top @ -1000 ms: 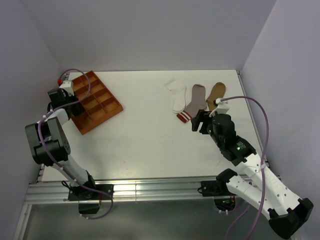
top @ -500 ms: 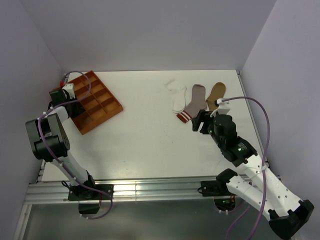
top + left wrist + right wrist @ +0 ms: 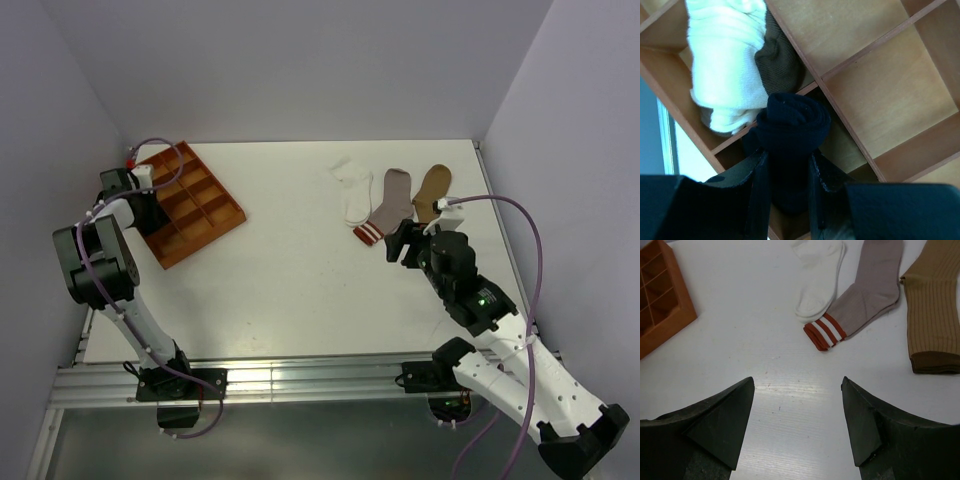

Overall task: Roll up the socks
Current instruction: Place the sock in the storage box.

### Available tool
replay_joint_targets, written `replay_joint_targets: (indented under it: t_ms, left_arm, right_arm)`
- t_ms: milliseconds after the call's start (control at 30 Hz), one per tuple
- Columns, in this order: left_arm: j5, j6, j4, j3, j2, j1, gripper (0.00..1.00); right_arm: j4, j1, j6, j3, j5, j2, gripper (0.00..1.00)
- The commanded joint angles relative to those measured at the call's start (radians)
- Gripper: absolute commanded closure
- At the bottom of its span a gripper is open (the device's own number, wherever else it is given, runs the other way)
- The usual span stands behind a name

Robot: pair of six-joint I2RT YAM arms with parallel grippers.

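within the left gripper [image 3: 788, 176] sits the rolled black sock [image 3: 795, 120]

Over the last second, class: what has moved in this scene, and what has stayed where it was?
The left gripper, shut on the rolled black sock, moved down a little into the orange tray; nothing was released. The open right gripper, the white sock, the grey sock and the tan sock stayed put.
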Motion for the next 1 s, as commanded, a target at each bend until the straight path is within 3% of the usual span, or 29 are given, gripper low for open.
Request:
replay_joint_targets:
  t_ms: [0,300,500,767,833,967]
  left_arm:
    - [-0.013,0.06,-0.101,0.023,0.072,-0.019,1.0]
    - [-0.044,0.056,-0.222,0.134,0.175,-0.041,0.97]
    - [-0.037,0.085,-0.252,0.129,0.203,-0.068,0.97]
    - [-0.071,0.059,-0.207,0.092,0.114,-0.08,0.73]
    - [-0.068,0.059,-0.193,0.088,0.082,-0.077,0.61]
    - [-0.045,0.051,-0.187,0.095,0.025,-0.071,0.56]
  right_arm:
    - [0.037,-0.003,-0.021,-0.015,0.033,-0.018,0.22]
    - [0.032,0.009,-0.023,-0.016,0.041,-0.041,0.22]
    - [0.04,0.016,-0.026,-0.029,0.039,-0.052,0.22]
    - [0.035,0.02,-0.024,-0.026,0.038,-0.066,0.22]
    - [0.04,0.02,-0.024,-0.027,0.035,-0.069,0.22]
    - [0.04,0.02,-0.024,-0.026,0.03,-0.073,0.22]
